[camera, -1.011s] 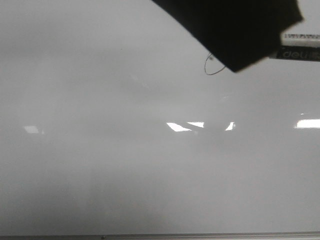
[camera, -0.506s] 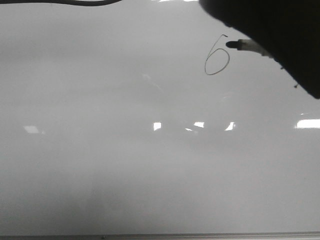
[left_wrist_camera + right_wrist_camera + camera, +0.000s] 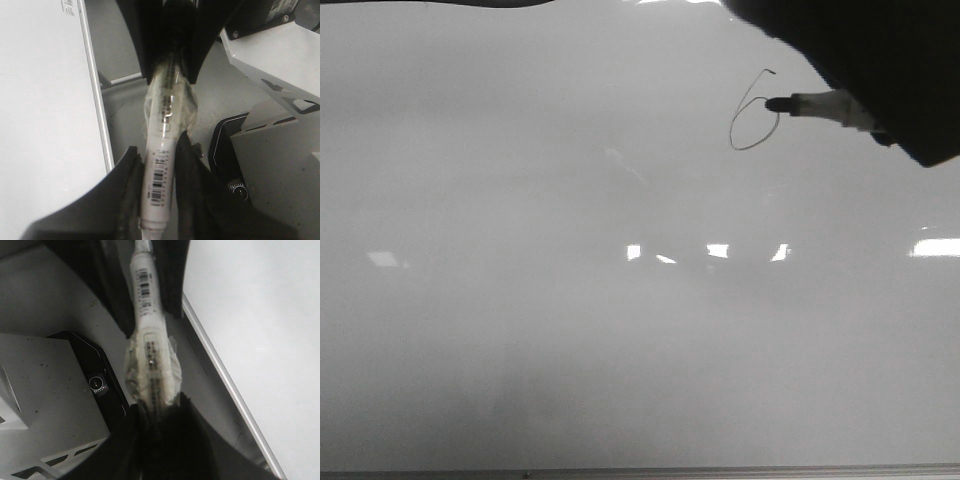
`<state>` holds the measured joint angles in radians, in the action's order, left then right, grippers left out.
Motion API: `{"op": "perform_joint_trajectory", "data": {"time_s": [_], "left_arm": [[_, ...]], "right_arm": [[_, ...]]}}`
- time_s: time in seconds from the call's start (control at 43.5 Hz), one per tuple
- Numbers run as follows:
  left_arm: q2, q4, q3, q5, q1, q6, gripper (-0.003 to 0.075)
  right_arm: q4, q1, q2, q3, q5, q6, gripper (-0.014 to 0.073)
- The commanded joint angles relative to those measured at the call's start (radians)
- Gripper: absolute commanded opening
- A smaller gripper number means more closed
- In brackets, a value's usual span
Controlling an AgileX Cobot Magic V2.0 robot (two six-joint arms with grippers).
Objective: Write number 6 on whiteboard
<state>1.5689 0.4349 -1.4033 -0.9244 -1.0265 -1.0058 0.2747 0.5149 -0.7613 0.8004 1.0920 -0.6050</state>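
The 6 (image 3: 753, 118) sits high and to the right on the whiteboard (image 3: 570, 330): a thin black stroke with a small hook on top, a slanted stem and a round loop. The dark tip of the marker (image 3: 820, 105) lies at the right side of the loop. The marker's pale barrel runs off to the right into a black arm that fills that corner.

The front view hides the grip, but the wrist views show it. The left gripper (image 3: 159, 195) is closed on the barcoded end of the barrel (image 3: 160, 165). The right gripper (image 3: 162, 435) is closed on the other end, where crinkled clear wrap bulges round the barrel (image 3: 150, 350). In each wrist view the other arm's black fingers show at the marker's far end.

The board is glossy pale grey with bright glare patches. Its thin metal frame shows beside the grippers in both wrist views.
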Motion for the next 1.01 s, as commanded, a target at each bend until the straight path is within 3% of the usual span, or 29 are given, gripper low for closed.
{"op": "perform_joint_trajectory", "data": {"time_s": [0.0, 0.115, 0.23, 0.345, 0.437, 0.552, 0.69, 0.851, 0.989], "left_arm": [[-0.038, 0.040, -0.032, 0.030, -0.007, 0.019, 0.0073], [-0.038, 0.023, -0.032, 0.030, -0.005, 0.028, 0.0073], [-0.038, -0.127, -0.049, 0.028, -0.005, 0.173, 0.0073], [-0.039, -0.389, -0.082, -0.012, -0.003, 0.409, 0.0073], [-0.041, -0.623, -0.109, -0.080, 0.016, 0.682, 0.0073], [-0.062, -0.807, -0.113, -0.185, 0.080, 0.936, 0.0073], [-0.153, -0.849, -0.052, -0.230, 0.198, 1.012, 0.0073], [-0.343, -0.853, 0.115, -0.141, 0.373, 1.054, 0.0073], [-0.507, -0.853, 0.274, 0.014, 0.572, 1.123, 0.0073]], "right_arm": [[0.015, 0.000, 0.006, 0.022, -0.061, 0.011, 0.0175], [0.013, 0.000, 0.006, 0.022, -0.061, 0.011, 0.0449], [-0.012, 0.000, 0.006, 0.022, -0.052, 0.024, 0.0599], [-0.084, 0.000, 0.006, 0.022, -0.050, 0.108, 0.0601], [-0.162, 0.000, 0.006, 0.022, -0.051, 0.214, 0.0601], [-0.237, 0.000, 0.006, 0.022, -0.050, 0.306, 0.0601], [-0.269, 0.000, 0.006, 0.022, -0.051, 0.321, 0.0601], [-0.269, 0.000, 0.006, 0.022, -0.056, 0.321, 0.0601], [-0.269, 0.000, 0.006, 0.022, -0.082, 0.322, 0.0601]]}}
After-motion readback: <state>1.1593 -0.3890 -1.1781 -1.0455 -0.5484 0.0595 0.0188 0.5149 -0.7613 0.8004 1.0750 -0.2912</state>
